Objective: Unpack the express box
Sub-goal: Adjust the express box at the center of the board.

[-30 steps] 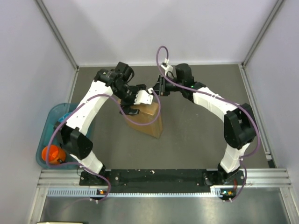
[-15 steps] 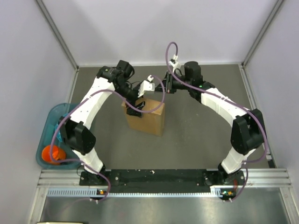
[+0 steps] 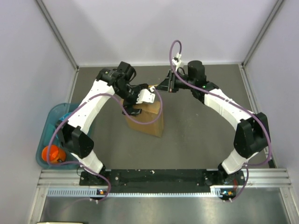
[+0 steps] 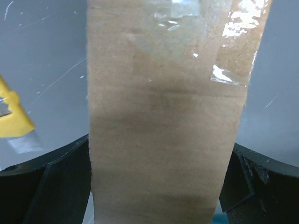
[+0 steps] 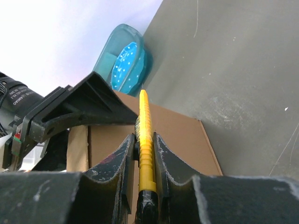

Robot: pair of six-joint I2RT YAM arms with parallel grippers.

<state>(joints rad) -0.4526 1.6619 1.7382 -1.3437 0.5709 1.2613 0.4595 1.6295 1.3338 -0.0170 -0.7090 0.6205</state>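
The express box (image 3: 148, 120), plain brown cardboard, stands on edge in the middle of the grey table. My left gripper (image 3: 139, 103) reaches over its top end with its jaws spread wide, one on each side face. In the left wrist view the box (image 4: 163, 130) fills the whole gap between the two black fingers (image 4: 56, 186), and clear tape (image 4: 233, 46) crosses its far end. My right gripper (image 3: 164, 86) hovers just behind and right of the box, shut on a yellow utility knife (image 5: 145, 135) that points toward the box top. The knife tip (image 4: 11, 119) shows at the left of the left wrist view.
A blue plastic tub (image 3: 51, 135) sits at the table's left edge with an orange object (image 3: 53, 153) in it. The same tub (image 5: 124, 63) shows beyond the box in the right wrist view. Pale walls with metal frame posts close in the table on three sides.
The left gripper has hardly moved, and the box stands much as it did before. The right gripper with the knife has drawn back to the right, away from the box.
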